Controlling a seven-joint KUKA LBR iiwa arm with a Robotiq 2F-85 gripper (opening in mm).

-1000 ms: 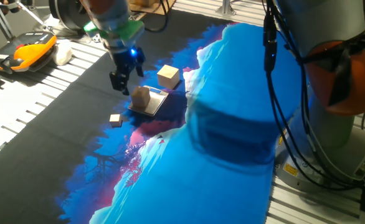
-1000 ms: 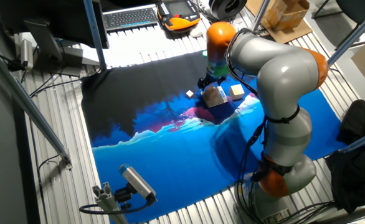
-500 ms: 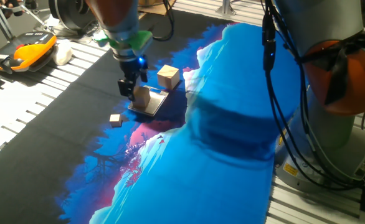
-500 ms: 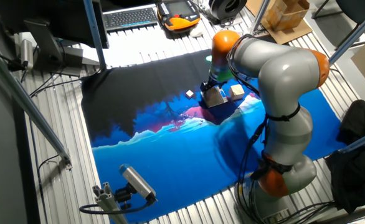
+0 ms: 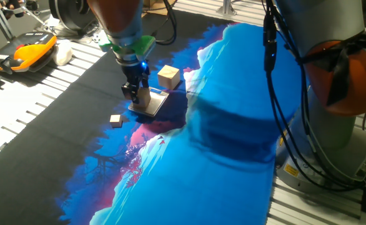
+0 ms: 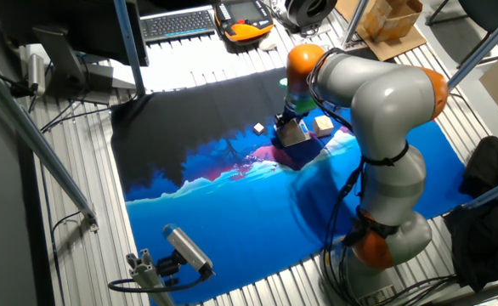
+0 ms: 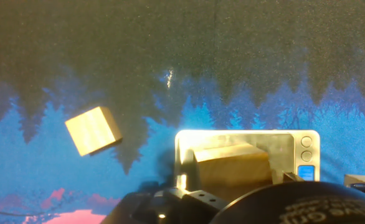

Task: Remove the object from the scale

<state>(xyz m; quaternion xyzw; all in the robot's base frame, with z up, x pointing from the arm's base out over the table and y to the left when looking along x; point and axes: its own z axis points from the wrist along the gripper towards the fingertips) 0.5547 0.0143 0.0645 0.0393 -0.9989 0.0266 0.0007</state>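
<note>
The object, a light-tan wooden cube (image 7: 231,165), sits on the scale (image 7: 185,146), a flat silvery square plate with buttons and a blue display on its right side. In one fixed view my gripper (image 5: 137,95) is down at the cube (image 5: 145,97) on the scale (image 5: 158,104), its dark fingers open and standing on either side of the cube, hiding most of it. In the other fixed view the gripper (image 6: 288,127) is over the scale (image 6: 300,140). The fingertips show partly in the hand view.
A slightly larger tan cube (image 5: 168,76) lies just behind the scale and shows in the hand view (image 7: 93,130). A tiny tan cube (image 5: 115,120) lies in front left. The blue-and-black cloth (image 5: 233,144) covers the table. An orange handset (image 5: 27,51) lies far left.
My gripper has moved right and down from beside the scale to the cube on it. The cube, the scale and the other cubes have not moved.
</note>
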